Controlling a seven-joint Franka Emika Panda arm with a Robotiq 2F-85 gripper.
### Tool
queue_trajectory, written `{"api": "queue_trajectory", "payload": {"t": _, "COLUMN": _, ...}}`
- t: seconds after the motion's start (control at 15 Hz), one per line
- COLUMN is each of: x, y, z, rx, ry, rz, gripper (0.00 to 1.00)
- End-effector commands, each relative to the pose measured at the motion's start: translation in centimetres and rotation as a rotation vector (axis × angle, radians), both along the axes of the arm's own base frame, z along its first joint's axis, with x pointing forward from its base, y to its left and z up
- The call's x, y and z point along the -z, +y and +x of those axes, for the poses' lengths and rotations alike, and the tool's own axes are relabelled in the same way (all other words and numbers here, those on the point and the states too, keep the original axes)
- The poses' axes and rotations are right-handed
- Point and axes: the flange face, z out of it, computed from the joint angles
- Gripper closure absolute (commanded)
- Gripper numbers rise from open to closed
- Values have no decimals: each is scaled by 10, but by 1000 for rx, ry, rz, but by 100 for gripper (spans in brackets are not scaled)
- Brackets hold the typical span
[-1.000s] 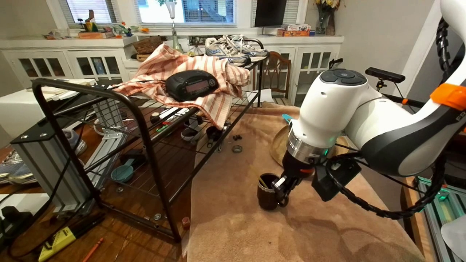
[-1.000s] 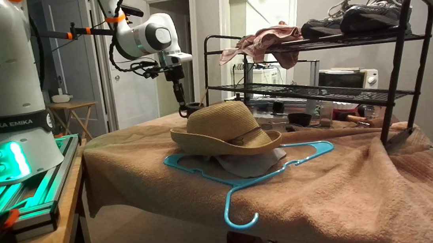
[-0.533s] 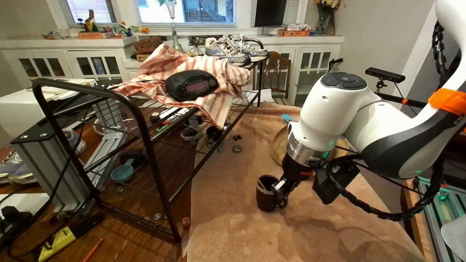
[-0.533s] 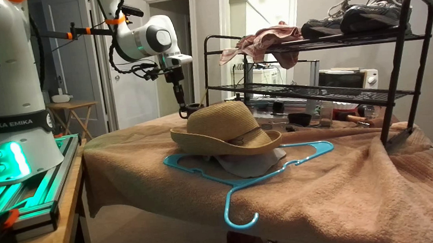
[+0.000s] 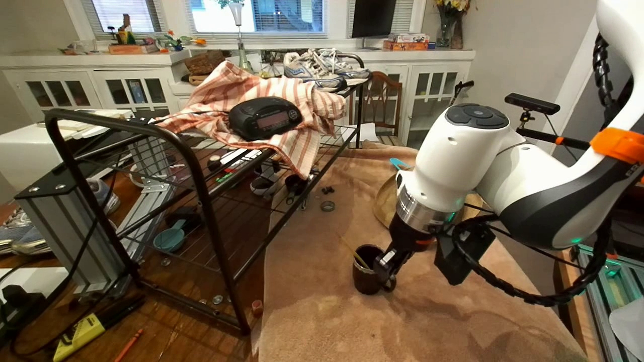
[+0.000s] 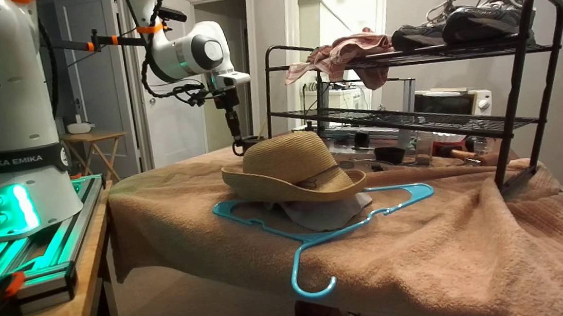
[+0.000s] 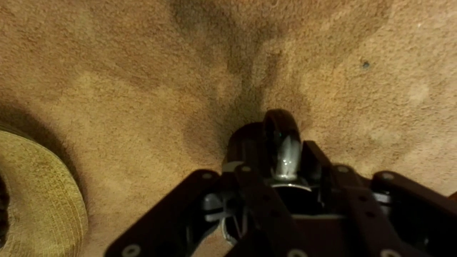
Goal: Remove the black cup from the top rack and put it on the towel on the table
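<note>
Wrist view — letting go of black cup (image 7: 244, 146) at handle (image 7: 285, 121) with hand (image 7: 282, 160). Off top rack (image 6: 406, 58) already; low at towel (image 5: 312, 306) in both exterior views, roughly upright — cannot tell whether touching or just above. Likely at setting-down step, already releasing. Next: finish opening hand, then back away without tugging handle or tipping black cup.
</note>
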Motion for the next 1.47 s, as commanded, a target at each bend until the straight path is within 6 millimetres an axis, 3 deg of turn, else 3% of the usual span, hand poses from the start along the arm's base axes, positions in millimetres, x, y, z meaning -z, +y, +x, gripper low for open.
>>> {"api": "queue_trajectory", "payload": {"t": 0.0, "x": -4, "y": 9, "z": -5, "rx": -62, "ry": -2, "rz": 3, "gripper": 29}}
{"api": "queue_trajectory", "payload": {"t": 0.27, "x": -17, "y": 17, "z": -10, "rx": -100, "ry": 29, "rz": -8, "gripper": 0}}
{"api": "queue_trajectory", "payload": {"t": 0.47, "x": -47, "y": 20, "z": -9, "rx": -109, "ry": 98, "rz": -18, "gripper": 0}}
{"api": "queue_trajectory", "payload": {"t": 0.6, "x": -73, "y": 5, "z": -6, "rx": -68, "ry": 147, "rz": -73, "gripper": 0}}
{"api": "queue_trajectory", "payload": {"t": 0.73, "x": -107, "y": 2, "z": 5, "rx": -129, "ry": 162, "rz": 4, "gripper": 0}}
{"api": "queue_trajectory", "payload": {"t": 0.8, "x": -118, "y": 18, "z": 8, "rx": -175, "ry": 175, "rz": 61, "gripper": 0}}
{"api": "queue_trajectory", "payload": {"t": 1.07, "x": -176, "y": 2, "z": 16, "rx": -364, "ry": 171, "rz": 179, "gripper": 0}}
{"api": "queue_trajectory", "payload": {"t": 1.2, "x": -190, "y": -21, "z": 19, "rx": -467, "ry": 218, "rz": 195, "gripper": 0}}
{"api": "queue_trajectory", "payload": {"t": 1.27, "x": -179, "y": -5, "z": 20, "rx": -384, "ry": 183, "rz": 159, "gripper": 0}}
{"api": "queue_trajectory", "payload": {"t": 1.4, "x": -191, "y": -21, "z": 22, "rx": -435, "ry": 198, "rz": 173, "gripper": 0}}
